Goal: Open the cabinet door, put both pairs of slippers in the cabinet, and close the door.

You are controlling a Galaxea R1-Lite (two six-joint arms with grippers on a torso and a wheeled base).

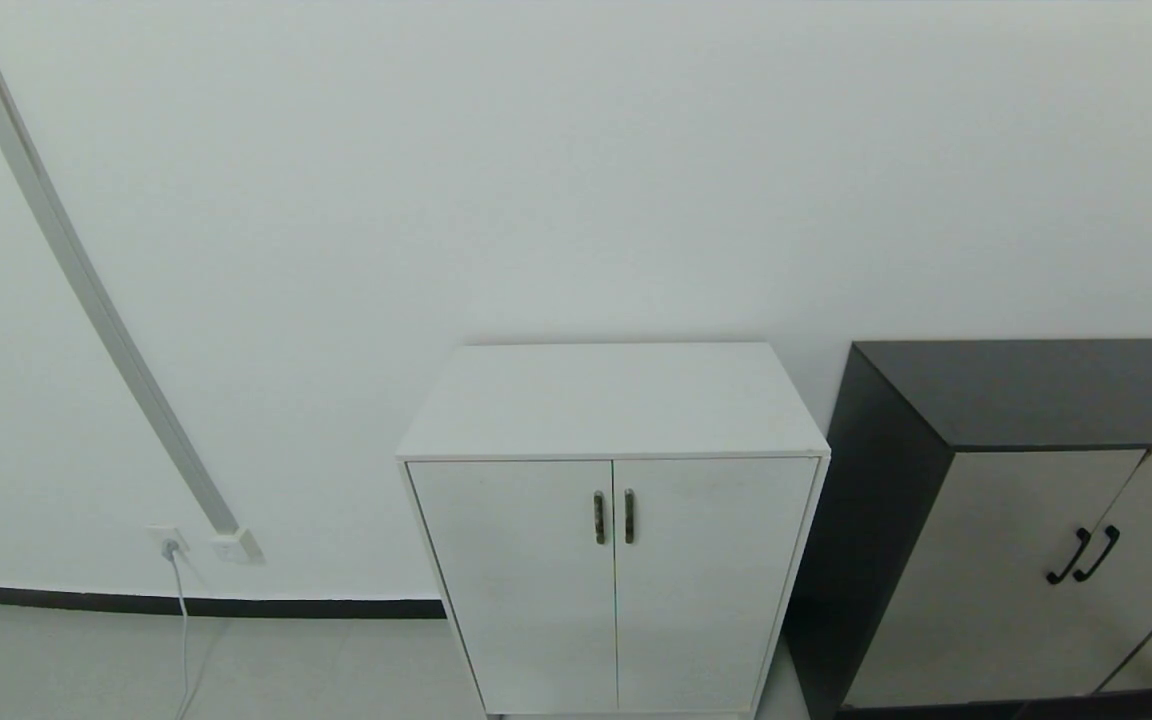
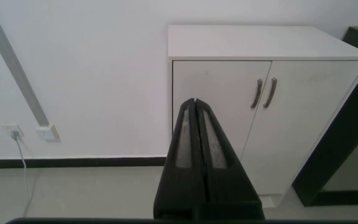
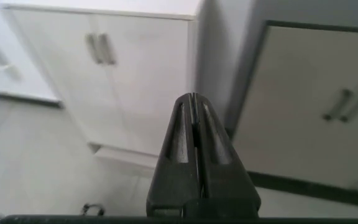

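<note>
A white two-door cabinet (image 1: 613, 560) stands against the wall with both doors shut. Its two dark handles (image 1: 613, 517) sit side by side at the middle seam. In the left wrist view my left gripper (image 2: 195, 102) is shut and empty, held some way back from the white cabinet (image 2: 266, 93). My right gripper (image 3: 193, 98) is shut with nothing in it, above the floor in front of the white cabinet (image 3: 123, 74).
A dark cabinet (image 1: 1016, 520) with grey doors and black handles stands right beside the white one. A wall socket with a plugged-in cable (image 1: 172, 548) and a slanted wall duct (image 1: 86, 270) are to the left. Grey floor lies in front.
</note>
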